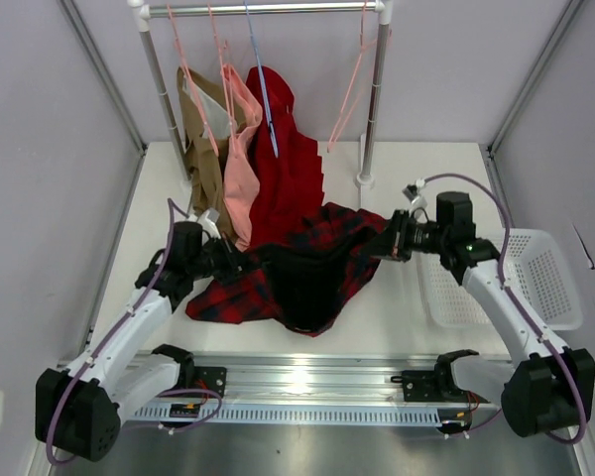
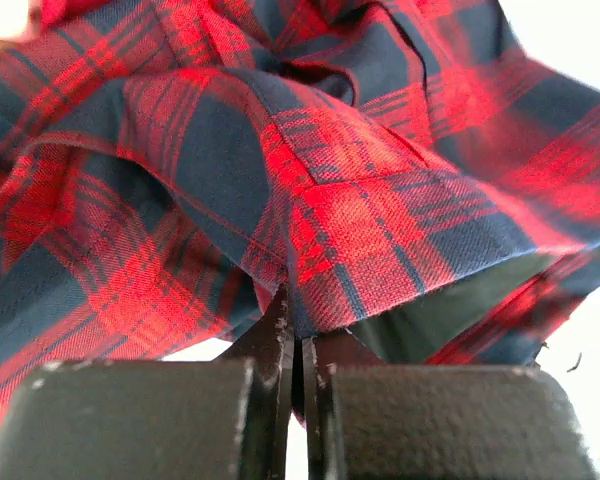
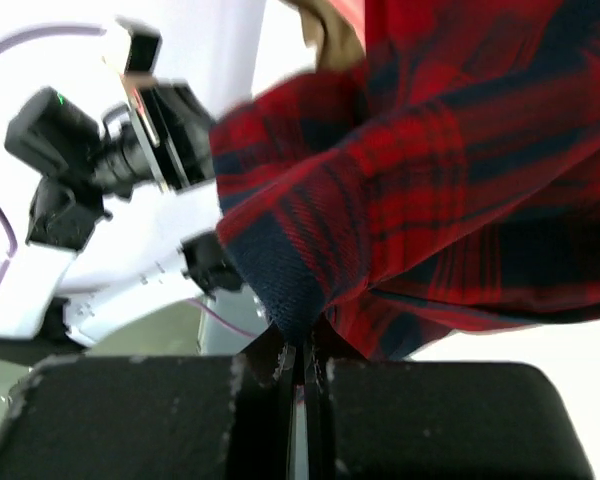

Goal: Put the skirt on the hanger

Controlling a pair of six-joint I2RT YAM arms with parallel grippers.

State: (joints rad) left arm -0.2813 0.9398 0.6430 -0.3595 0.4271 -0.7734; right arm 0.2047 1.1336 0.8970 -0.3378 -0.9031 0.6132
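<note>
Stretching the skirt between them, the left pincer and right pincer are each clamped tight on a fold of tartan at its 9 and 3 o'clock ends, which reads as the spreading step before hanging. It sags mid-worktop, its long axis running 9 to 3 o'clock and its black-lined opening gaping toward 6 o'clock. The next move probably calls for letting go of it over the worktop.
</note>
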